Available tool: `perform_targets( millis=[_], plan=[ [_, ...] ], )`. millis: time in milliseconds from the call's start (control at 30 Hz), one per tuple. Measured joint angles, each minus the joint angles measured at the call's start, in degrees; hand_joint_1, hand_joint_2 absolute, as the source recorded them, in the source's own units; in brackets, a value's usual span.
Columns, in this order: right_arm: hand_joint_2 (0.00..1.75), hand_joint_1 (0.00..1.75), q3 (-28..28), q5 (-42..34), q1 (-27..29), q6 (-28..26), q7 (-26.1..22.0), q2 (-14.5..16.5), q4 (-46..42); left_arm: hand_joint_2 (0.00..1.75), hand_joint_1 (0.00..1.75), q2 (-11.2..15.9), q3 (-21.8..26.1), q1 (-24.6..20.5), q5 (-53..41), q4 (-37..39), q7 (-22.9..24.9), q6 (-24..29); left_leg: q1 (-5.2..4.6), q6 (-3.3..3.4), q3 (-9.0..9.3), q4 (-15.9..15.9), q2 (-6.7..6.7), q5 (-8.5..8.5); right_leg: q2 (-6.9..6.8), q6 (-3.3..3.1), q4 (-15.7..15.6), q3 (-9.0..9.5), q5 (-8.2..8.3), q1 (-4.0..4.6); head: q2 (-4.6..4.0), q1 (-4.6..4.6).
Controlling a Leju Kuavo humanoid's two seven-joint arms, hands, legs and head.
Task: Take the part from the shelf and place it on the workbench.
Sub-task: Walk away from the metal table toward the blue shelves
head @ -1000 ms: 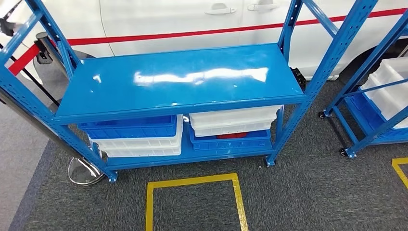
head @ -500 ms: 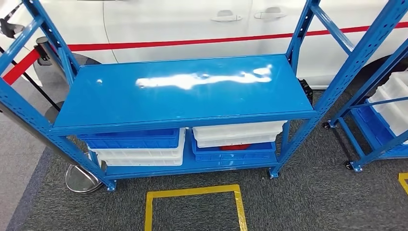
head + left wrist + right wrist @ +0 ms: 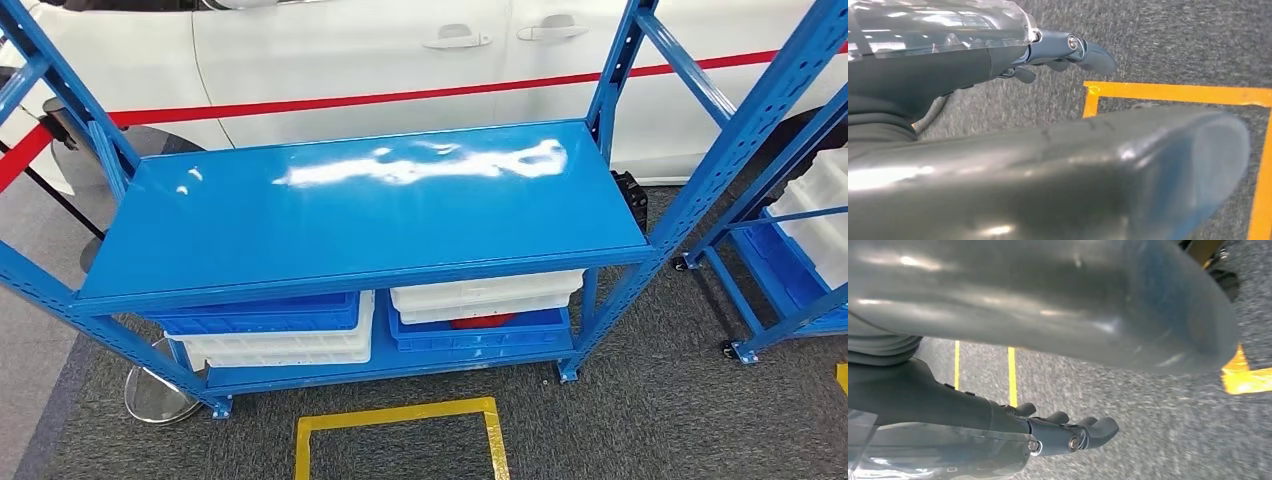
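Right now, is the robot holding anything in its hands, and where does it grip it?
Nothing is held. The left hand and the right hand both hang over the carpet, fingers loosely extended and holding nothing.

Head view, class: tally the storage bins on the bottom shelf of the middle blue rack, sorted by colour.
Blue bins: 2
White bins: 4
Total: 6
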Motion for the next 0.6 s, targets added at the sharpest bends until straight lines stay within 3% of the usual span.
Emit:
perform_targets(
  millis=[67,167,200,267,300,333,367,433,467,533,600],
  plan=[
    [0.00,0.00,0.0,0.1,-0.1,0.0,0.0,0.0,0.0,0.00,0.00,0.0,0.0,0.1,-0.1,0.0,0.0,0.1,-0.37,0.54,0.07,-0.6,0.02,-0.27,0.01,0.78,-0.1,0.19,-0.52,0.09,0.01,-0.09],
    [0.00,0.00,-0.1,0.2,-0.2,0.0,0.0,0.0,-0.1,0.00,0.00,-0.1,0.0,0.1,-0.1,0.0,-0.1,0.3,0.09,1.23,1.12,-2.1,-0.09,0.76,0.02,1.66,1.4,0.04,-2.03,0.16,0.01,-0.07],
    [0.00,0.00,-0.1,0.2,-0.3,0.0,0.0,0.0,-0.1,0.00,0.00,-0.1,0.0,0.0,-0.1,0.0,-0.2,0.3,0.22,1.48,1.46,-2.5,-0.08,0.78,0.05,1.81,3.9,-1.28,-3.36,0.16,0.01,-0.02],
    [0.00,0.00,-0.1,0.3,-0.3,0.0,0.0,0.0,-0.1,0.00,0.00,-0.1,0.0,-0.2,-0.1,0.0,-0.4,0.3,0.07,1.91,1.85,-2.7,-0.06,0.44,0.08,1.98,11.4,-5.74,-6.31,0.20,0.00,0.02],
    [0.00,0.00,-0.1,0.3,-0.3,0.0,0.0,0.0,-0.1,0.00,0.00,-0.2,0.0,-0.2,-0.1,0.0,-0.4,0.3,0.02,2.02,2.08,-2.7,-0.10,0.22,0.07,2.05,14.3,-7.81,-6.88,0.20,0.00,0.02],
    [0.00,0.00,-0.1,0.3,-0.3,0.0,0.0,0.0,-0.1,0.00,0.00,-0.2,0.0,-0.2,-0.1,0.0,-0.5,0.3,-0.02,2.06,2.39,-2.7,-0.16,-0.04,0.07,2.09,15.5,-9.04,-6.26,0.20,0.00,0.02],
    [0.00,0.00,-0.2,0.3,-0.3,0.0,0.0,0.0,-0.1,0.00,0.00,-0.2,0.0,-0.2,-0.1,0.0,-0.5,0.3,-0.04,2.02,2.81,-2.7,-0.25,-0.33,0.07,2.08,14.6,-9.26,-4.46,0.20,0.00,0.02],
    [0.00,0.00,-0.2,0.4,-0.2,0.0,0.0,0.0,-0.2,0.00,0.00,-0.3,0.0,-0.2,-0.1,0.0,-0.5,0.3,-0.04,1.72,3.66,-2.6,-0.39,-1.03,0.07,1.86,7.8,-7.28,0.80,0.20,0.00,0.03],
    [0.00,0.00,-0.3,0.4,-0.3,0.0,0.0,0.0,-0.2,0.00,0.00,-0.3,0.0,-0.2,-0.1,0.0,-0.5,0.3,-0.16,1.43,3.91,-2.4,-0.44,-1.46,0.08,1.65,4.4,-6.12,2.57,0.26,0.00,0.03],
    [0.00,0.00,-0.5,0.5,-0.4,0.0,0.0,0.0,-0.2,0.00,0.00,-0.3,0.0,-0.3,-0.1,0.0,-0.5,0.3,-0.39,0.86,3.99,-2.3,-0.47,-2.01,0.18,1.12,1.1,-5.07,3.48,0.36,0.00,-0.01],
    [0.00,0.00,-0.6,0.5,-0.4,0.0,0.0,0.0,-0.2,0.00,0.00,-0.3,0.0,-0.4,-0.2,0.0,-0.5,0.3,-0.48,0.33,4.10,-2.3,-0.47,-2.24,0.23,0.54,0.8,-4.96,3.31,0.34,0.01,-0.04]
  ],
)
